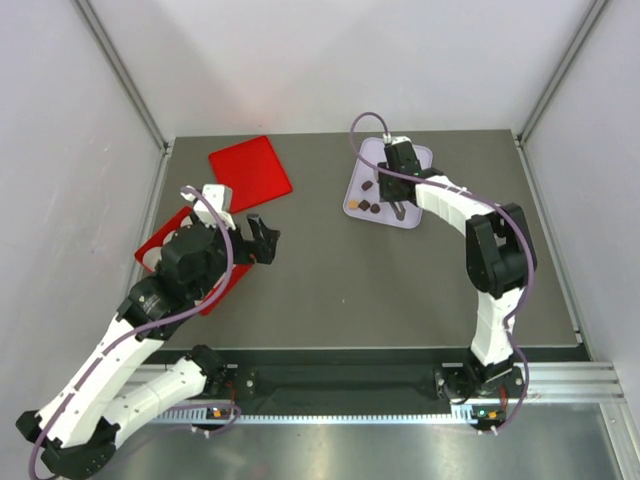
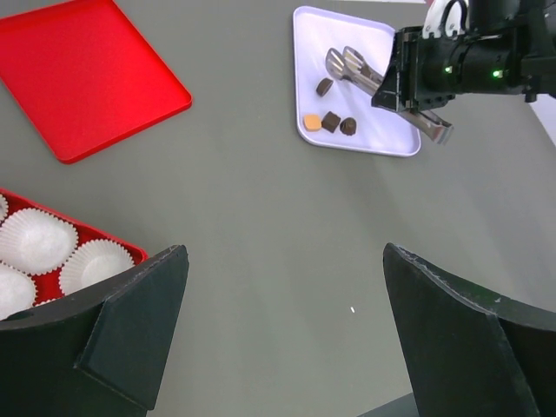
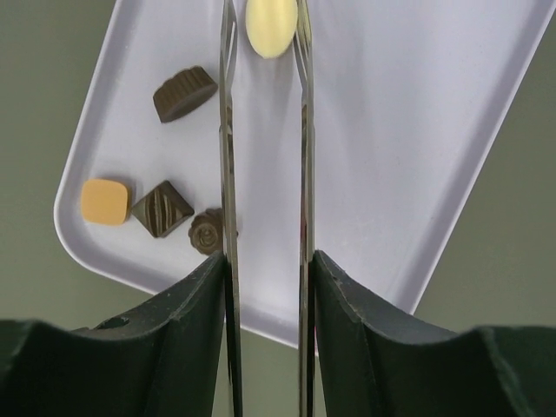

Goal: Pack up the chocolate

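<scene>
Grey tabletop point(image 1: 400, 290), closed in by white walls on the left, right and far sides.

**Left side.** The left gripper point(image 2: 285, 261) hangs above bare tabletop with its jaws spread wide and nothing between them. Just to its left stands a red box point(image 2: 113, 241) holding white paper cups point(image 2: 35, 243). A flat red lid point(image 1: 250, 172) lies on the table on the far side of the box, apart from it.

**Right side.** The right arm reaches to a white tray point(image 1: 420, 160) at the far centre-right of the table. The right gripper point(image 3: 265, 269) is over the tray, its fingers point(image 3: 187, 304) pressed against the outer faces of a pair of metal tongs point(image 3: 228, 174). The tongs point down at the tray and their blades stand close together.

**Chocolate.** The chocolate point(image 2: 330, 121) lies on the tray; five pieces show in the right wrist view.
- A cream round piece point(image 3: 271, 26) sits between the tong tips, with a blade at each of its edges. Whether it is lifted off the tray cannot be told.
- A dark fluted piece point(image 3: 184, 93) lies alone, left of the blades.
- A tan square piece point(image 3: 105, 201), a dark striped piece point(image 3: 162, 208) and a dark rosette piece point(image 3: 205, 233) sit in a row by the tray's near-left edge. The blade partly hides the rosette.
</scene>
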Motion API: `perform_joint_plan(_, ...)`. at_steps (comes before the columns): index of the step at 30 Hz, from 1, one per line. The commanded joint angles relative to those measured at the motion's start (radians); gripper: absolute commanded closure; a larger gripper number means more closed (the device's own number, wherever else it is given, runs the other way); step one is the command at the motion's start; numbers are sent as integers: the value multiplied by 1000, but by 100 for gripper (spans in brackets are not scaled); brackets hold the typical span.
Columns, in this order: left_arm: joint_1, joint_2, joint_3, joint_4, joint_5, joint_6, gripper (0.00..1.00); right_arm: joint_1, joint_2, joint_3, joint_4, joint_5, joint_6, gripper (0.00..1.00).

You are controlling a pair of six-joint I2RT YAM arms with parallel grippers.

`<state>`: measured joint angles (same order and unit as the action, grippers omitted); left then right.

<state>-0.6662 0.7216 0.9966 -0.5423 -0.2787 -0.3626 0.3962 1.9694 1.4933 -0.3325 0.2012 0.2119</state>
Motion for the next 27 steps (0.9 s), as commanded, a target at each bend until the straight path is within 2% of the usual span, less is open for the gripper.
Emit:
perform_joint_plan(1,1,-17,51,22,-10,8,1,-11,11,73,6,20,-23,59)
perform_joint_plan(17,2,9,169,-18,-2,4,1,-11,-70,44,-34,41,-69,69)
perform_joint_plan(22,2,96,292,-108,16,-10,2,-11,-145,18,-31,-11,-65,73)
perform_joint_plan(27,0,127,367,-130,44,-32,1,-11,-214,-8,-25,-49,-39,73)
